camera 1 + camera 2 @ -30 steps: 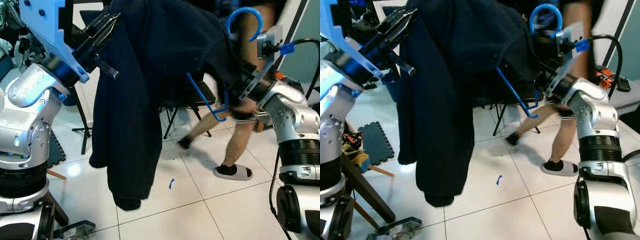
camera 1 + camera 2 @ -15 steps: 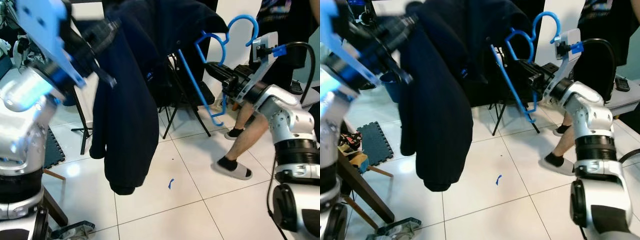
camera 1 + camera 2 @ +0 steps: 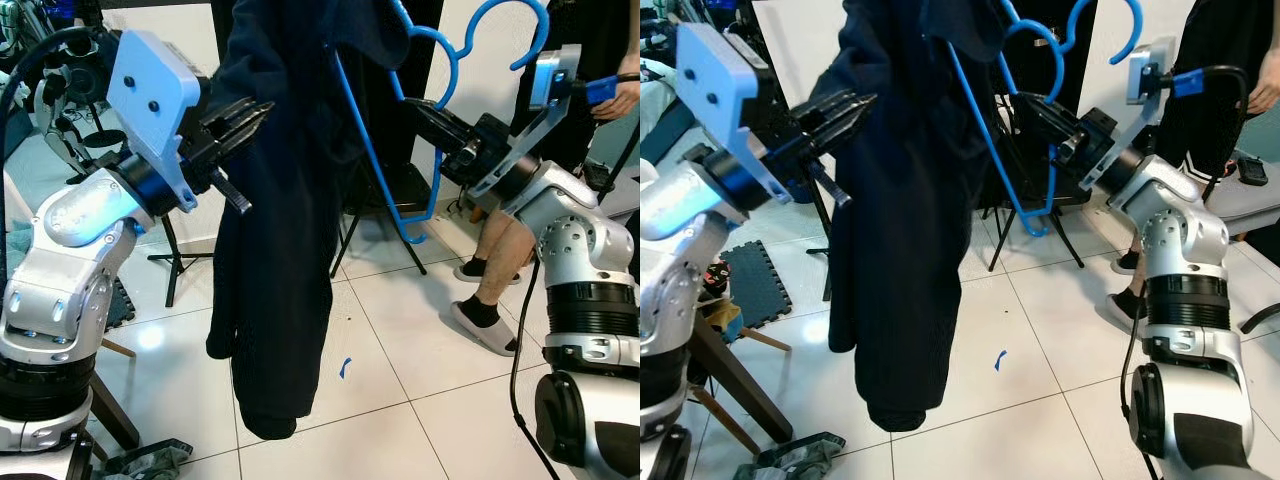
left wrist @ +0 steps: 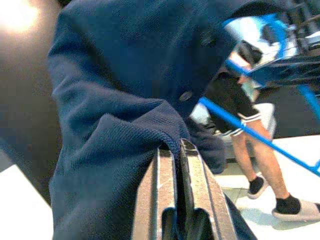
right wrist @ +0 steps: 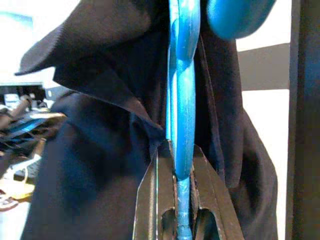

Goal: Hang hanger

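Hanger: raised high before the robot, draped with a dark garment; hook curling upward at top, long side bar running steeply down.
Right gripper: fingers clamping on the hanger's blue bar, likely carrying its weight up toward a rail.
Left gripper: fingers closing nearly flat, pinching a fold of the garment, seemingly steadying the cloth.
Garment: hanging long, hem well above the floor.
Person: standing just behind the right arm.

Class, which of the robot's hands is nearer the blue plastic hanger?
Right: the right hand grips the blue plastic hanger; the left hand pinches the dark navy garment beside it.
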{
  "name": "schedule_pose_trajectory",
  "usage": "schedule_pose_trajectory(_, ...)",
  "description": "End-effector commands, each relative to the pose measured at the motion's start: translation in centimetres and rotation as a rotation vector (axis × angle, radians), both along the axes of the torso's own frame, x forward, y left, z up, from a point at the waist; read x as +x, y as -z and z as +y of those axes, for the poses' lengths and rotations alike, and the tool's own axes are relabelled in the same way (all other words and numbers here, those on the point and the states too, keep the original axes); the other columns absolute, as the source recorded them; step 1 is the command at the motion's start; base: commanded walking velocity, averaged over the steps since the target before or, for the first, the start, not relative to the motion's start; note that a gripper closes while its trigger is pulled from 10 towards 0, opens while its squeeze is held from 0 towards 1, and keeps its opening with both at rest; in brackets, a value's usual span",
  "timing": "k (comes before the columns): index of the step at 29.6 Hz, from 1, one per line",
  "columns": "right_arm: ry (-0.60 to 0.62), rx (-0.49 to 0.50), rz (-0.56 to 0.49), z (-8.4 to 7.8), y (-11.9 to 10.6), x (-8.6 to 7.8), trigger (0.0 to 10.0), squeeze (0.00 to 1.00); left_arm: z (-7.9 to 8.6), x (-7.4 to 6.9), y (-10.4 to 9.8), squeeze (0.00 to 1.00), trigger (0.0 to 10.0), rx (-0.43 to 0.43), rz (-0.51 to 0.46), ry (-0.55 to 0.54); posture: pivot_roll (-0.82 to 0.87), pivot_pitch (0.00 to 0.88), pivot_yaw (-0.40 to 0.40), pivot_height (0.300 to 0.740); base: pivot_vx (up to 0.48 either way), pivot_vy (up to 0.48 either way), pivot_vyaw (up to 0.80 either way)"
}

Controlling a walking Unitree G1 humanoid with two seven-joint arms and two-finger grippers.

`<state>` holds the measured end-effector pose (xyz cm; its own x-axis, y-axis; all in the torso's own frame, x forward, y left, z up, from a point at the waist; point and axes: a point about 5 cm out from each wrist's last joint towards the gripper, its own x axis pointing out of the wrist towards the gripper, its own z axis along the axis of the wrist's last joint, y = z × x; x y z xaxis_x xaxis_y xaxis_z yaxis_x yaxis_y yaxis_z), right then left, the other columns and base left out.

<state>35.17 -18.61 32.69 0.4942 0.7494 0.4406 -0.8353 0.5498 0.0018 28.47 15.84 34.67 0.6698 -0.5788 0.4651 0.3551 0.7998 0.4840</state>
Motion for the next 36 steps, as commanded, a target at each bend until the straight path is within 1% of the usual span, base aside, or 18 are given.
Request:
schedule_pose_trajectory(1, -0.027, 0.030, -0.039, 0.3, -0.8, -0.5, 10.0, 0.00, 1.1, 0.1, -0.4, 1.00, 10.0, -0.014, -0.019, -0.060, 0.01, 0.000, 0.019, 0.740, 0.000, 0.000, 0.00)
schedule_pose_trajectory(9, -0.031, 0.052, -0.041, 0.3, -1.0, -0.7, 10.0, 0.00, 1.7, 0.4, -0.4, 1.00, 10.0, -0.019, -0.024, -0.110, 0.01, 0.000, 0.022, 0.740, 0.000, 0.000, 0.00)
schedule_pose_trajectory(12, -0.012, 0.080, -0.043, 0.2, -1.3, -0.6, 10.0, 0.00, 3.5, 1.0, -0.3, 1.00, 10.0, -0.002, -0.008, -0.228, 0.01, 0.000, 0.025, 0.740, 0.000, 0.000, 0.00)
schedule_pose_trajectory(14, -0.012, 0.080, -0.043, 0.2, -1.3, -0.6, 10.0, 0.00, 3.5, 1.0, -0.3, 1.00, 10.0, -0.002, -0.008, -0.228, 0.01, 0.000, 0.025, 0.740, 0.000, 0.000, 0.00)
schedule_pose_trajectory(19, 0.046, 0.099, -0.027, 0.0, -1.2, -0.1, 10.0, 0.00, 5.3, 1.2, -0.8, 1.00, 10.0, -0.048, -0.013, -0.344, 0.01, 0.000, 0.025, 0.740, 0.000, 0.000, 0.00)
schedule_pose_trajectory(20, 0.113, 0.066, -0.001, 0.3, -0.5, 0.7, 10.0, 0.00, 5.8, 1.1, -2.0, 1.00, 10.0, -0.154, -0.047, -0.374, 0.01, 0.000, 0.026, 0.740, 0.000, 0.000, 0.00)
schedule_pose_trajectory(21, 0.113, 0.066, -0.001, 0.3, -0.5, 0.7, 10.0, 0.00, 5.8, 1.1, -2.0, 1.00, 10.0, -0.154, -0.047, -0.374, 0.01, 0.000, 0.026, 0.740, 0.000, 0.000, 0.00)
schedule_pose_trajectory(22, 0.160, 0.039, 0.022, 0.8, 0.2, 1.3, 10.0, 0.00, 5.8, 0.9, -3.0, 1.00, 10.0, -0.255, -0.070, -0.369, 0.01, 0.000, 0.024, 0.740, 0.000, 0.000, 0.00)
schedule_pose_trajectory(24, 0.160, 0.039, 0.022, 0.8, 0.2, 1.3, 10.0, 0.00, 5.8, 0.9, -3.0, 1.00, 10.0, -0.255, -0.070, -0.369, 0.01, 0.000, 0.024, 0.740, 0.000, 0.000, 0.00)
schedule_pose_trajectory(26, 0.209, -0.060, 0.045, 3.0, 2.1, 2.0, 10.0, 0.00, 4.1, 0.9, -4.3, 1.00, 10.0, -0.439, -0.078, -0.262, 0.02, 0.000, 0.024, 0.740, 0.000, 0.000, 0.00)
schedule_pose_trajectory(28, 0.209, -0.060, 0.045, 3.0, 2.1, 2.0, 10.0, 0.00, 4.1, 0.9, -4.3, 1.00, 10.0, -0.439, -0.078, -0.262, 0.02, 0.000, 0.024, 0.740, 0.000, 0.000, 0.00)
schedule_pose_trajectory(29, 0.214, -0.102, 0.043, 4.1, 2.9, 2.0, 10.0, 0.00, 3.1, 1.1, -4.6, 1.00, 10.0, -0.511, -0.063, -0.206, 0.02, 0.000, 0.025, 0.740, 0.000, 0.000, 0.00)
schedule_pose_trajectory(30, 0.214, -0.102, 0.043, 4.1, 2.9, 2.0, 10.0, 0.00, 3.1, 1.1, -4.6, 1.00, 10.0, -0.511, -0.063, -0.206, 0.02, 0.000, 0.025, 0.740, 0.000, 0.000, 0.00)
schedule_pose_trajectory(31, 0.215, -0.151, 0.034, 5.3, 3.5, 2.0, 10.0, 0.00, 1.9, 1.4, -4.8, 1.00, 10.0, -0.616, -0.028, -0.132, 0.02, 0.000, 0.027, 0.740, 0.000, 0.000, 0.00)
schedule_pose_trajectory(33, 0.215, -0.151, 0.034, 5.3, 3.5, 2.0, 10.0, 0.00, 1.9, 1.4, -4.8, 1.00, 10.0, -0.616, -0.028, -0.132, 0.02, 0.000, 0.027, 0.740, 0.000, 0.000, 0.00)
schedule_pose_trajectory(34, 0.214, -0.178, 0.025, 6.1, 3.8, 2.0, 10.0, 0.00, 0.8, 1.7, -4.9, 0.30, 10.0, -0.676, 0.013, -0.067, 0.02, 0.000, 0.028, 0.740, 0.000, 0.000, 0.00)
schedule_pose_trajectory(35, 0.214, -0.178, 0.025, 6.1, 3.8, 2.0, 10.0, 0.00, 0.8, 1.7, -4.9, 0.30, 10.0, -0.676, 0.013, -0.067, 0.02, 0.000, 0.028, 0.740, 0.000, 0.000, 0.00)
schedule_pose_trajectory(36, 0.211, -0.190, 0.014, 6.8, 3.8, 1.9, 10.0, 0.00, -0.4, 2.1, -4.9, 0.00, 10.0, -0.703, 0.058, -0.002, 0.02, 0.000, 0.030, 0.740, 0.000, 0.000, 0.00)
